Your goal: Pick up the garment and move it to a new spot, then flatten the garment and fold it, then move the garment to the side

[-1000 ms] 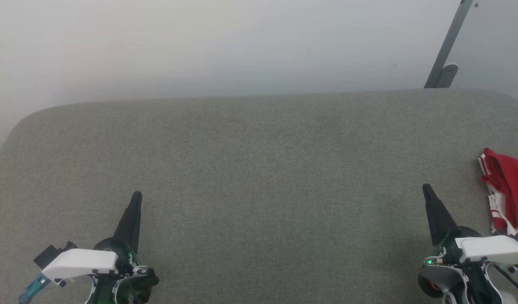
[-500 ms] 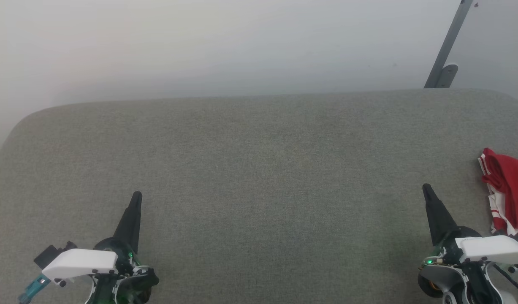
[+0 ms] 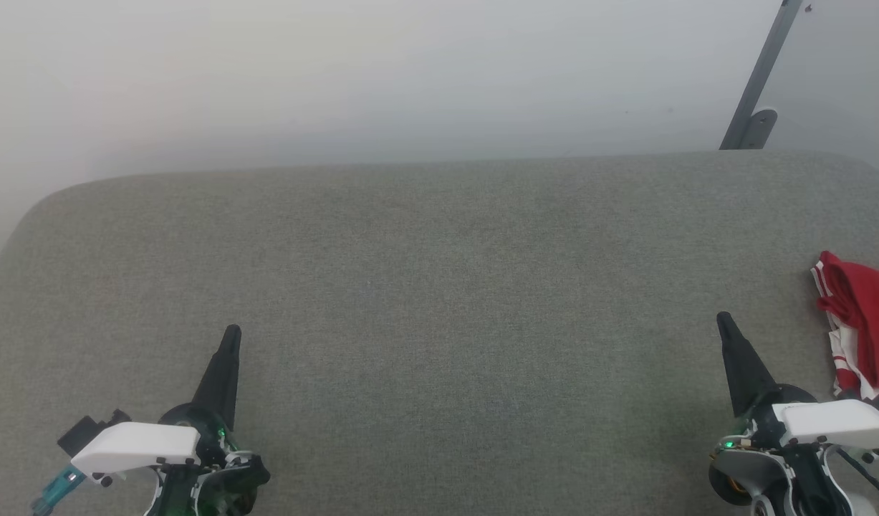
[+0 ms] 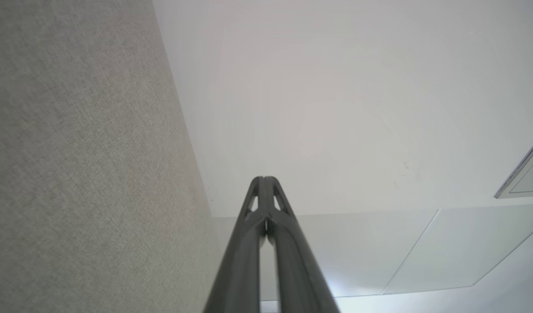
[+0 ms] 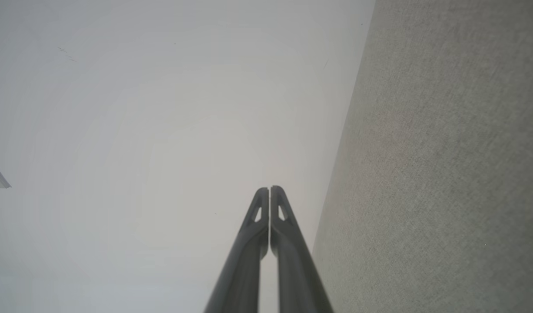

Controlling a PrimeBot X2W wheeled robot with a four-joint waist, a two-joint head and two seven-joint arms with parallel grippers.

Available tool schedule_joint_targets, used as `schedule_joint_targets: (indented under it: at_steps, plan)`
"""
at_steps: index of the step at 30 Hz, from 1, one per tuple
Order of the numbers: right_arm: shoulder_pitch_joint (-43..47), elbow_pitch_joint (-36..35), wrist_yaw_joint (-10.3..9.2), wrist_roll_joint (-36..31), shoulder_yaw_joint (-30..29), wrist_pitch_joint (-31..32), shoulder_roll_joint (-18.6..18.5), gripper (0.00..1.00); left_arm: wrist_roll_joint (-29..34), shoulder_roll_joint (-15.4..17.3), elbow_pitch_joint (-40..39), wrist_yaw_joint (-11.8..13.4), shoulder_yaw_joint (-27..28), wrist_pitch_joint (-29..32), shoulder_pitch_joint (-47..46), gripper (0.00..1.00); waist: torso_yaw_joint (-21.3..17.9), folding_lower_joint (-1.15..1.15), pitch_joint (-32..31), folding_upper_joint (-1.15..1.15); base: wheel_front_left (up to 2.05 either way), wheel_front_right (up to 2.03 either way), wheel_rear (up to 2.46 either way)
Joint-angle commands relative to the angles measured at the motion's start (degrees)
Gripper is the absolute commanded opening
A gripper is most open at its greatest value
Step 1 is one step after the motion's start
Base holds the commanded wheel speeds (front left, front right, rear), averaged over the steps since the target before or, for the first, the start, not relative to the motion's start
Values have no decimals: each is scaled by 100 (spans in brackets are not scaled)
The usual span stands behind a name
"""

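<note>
The garment, red with white-and-red striped trim, lies folded at the right edge of the grey cloth-covered surface, partly cut off by the frame. My right gripper rests at the lower right, just left of the garment and apart from it, fingers pressed together with nothing between them. My left gripper sits at the lower left, far from the garment, also shut and empty. In the left wrist view the left gripper shows its tips touching; in the right wrist view the right gripper looks the same.
A pale wall stands behind the surface. A grey metal bar with a bracket leans at the upper right. The surface's rounded far-left corner and back edge show.
</note>
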Motion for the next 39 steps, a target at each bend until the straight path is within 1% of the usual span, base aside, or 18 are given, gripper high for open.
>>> schedule_joint_targets:
  at_steps: [1, 39]
  plan:
    - [-34, 17, 2, 20, -18, 11, 26, 0, -18, -1, -4, -26, -2, 20, -55, 0, 0, 0, 0, 0, 0, 0, 0]
    - [-35, 18, 2, 10, -24, 20, 31, 0, -19, -1, -5, -27, -3, 19, -55, 0, 0, 0, 0, 0, 0, 0, 0]
